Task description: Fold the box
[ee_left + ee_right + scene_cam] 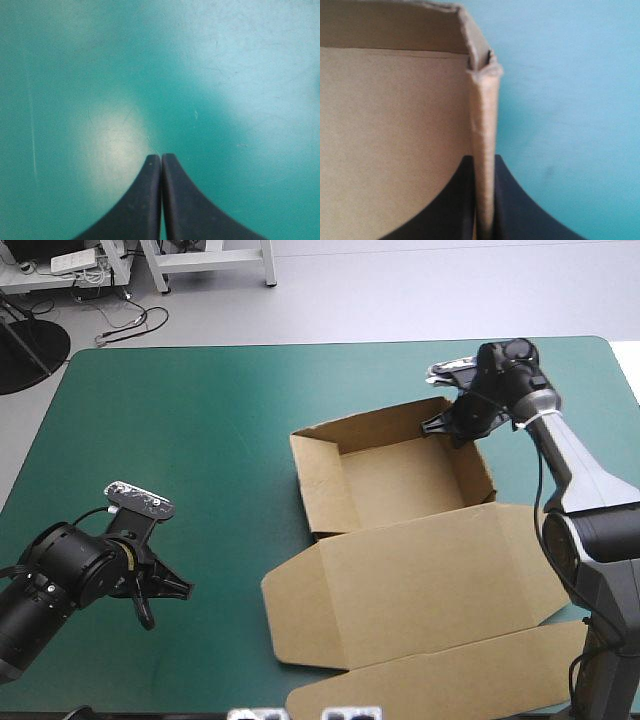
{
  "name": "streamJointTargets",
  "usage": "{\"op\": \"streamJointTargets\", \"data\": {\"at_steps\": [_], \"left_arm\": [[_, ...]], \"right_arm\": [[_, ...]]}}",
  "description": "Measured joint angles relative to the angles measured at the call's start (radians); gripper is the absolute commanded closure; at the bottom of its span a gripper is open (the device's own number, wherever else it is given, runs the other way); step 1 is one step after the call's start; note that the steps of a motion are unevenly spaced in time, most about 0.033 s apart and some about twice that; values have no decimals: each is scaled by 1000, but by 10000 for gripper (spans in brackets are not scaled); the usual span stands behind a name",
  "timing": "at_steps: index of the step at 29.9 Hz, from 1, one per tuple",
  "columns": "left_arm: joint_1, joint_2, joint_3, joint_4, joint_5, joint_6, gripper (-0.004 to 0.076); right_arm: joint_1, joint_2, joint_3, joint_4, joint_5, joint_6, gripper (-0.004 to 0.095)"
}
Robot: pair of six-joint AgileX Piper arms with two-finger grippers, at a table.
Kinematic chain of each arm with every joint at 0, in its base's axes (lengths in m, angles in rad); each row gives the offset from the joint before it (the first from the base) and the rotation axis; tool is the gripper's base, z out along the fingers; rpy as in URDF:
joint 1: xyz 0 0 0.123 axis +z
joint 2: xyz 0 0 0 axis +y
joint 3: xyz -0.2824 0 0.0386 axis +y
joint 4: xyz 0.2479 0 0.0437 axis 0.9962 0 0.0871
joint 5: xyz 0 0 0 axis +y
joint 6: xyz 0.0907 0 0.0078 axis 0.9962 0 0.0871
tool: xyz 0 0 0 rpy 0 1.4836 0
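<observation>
High view: a table (200, 440) with a teal-green cover fills most of the frame. The brown box (400, 540) lies right of centre. Its upper part is an open tray with four walls raised, and its lid lies flat and spreads toward the lower right, with a further flap reaching the bottom edge of the frame. In the upper right, the right gripper (440, 427) sits at the tray's far right corner, its black fingers on the wall there. The right arm (590, 510) runs down the right side of the frame and covers a little of the lid's right edge. In the lower left, the left gripper (165, 598) is low over bare cover, well apart from the box (the nearest board is the lid's left corner). Left wrist view: the left gripper (161, 157) is pressed together, its two fingers meeting in one pointed arch, and only teal-green cover (225, 75) lies ahead of it. Right wrist view: the right gripper (483, 165) pinches an upright wall of the box (395, 125), one finger inside the tray and one finger (512, 210) outside. The wall's doubled edge runs ahead to the corner, where it meets the next wall. Teal-green cover (570, 100) shows beside the outer finger.
</observation>
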State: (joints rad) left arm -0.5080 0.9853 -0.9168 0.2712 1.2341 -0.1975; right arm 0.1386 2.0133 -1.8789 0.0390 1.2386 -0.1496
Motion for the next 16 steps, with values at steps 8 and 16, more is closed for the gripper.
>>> {"op": "streamJointTargets", "data": {"at_steps": [8, 16], "left_arm": [[0, 0, 0, 3, -1, 2, 732], [0, 0, 0, 3, 2, 3, 732]], "right_arm": [[-252, 0, -154, -90, 1, -18, 928], [-538, 26, -172, -39, -11, -22, 928]]}}
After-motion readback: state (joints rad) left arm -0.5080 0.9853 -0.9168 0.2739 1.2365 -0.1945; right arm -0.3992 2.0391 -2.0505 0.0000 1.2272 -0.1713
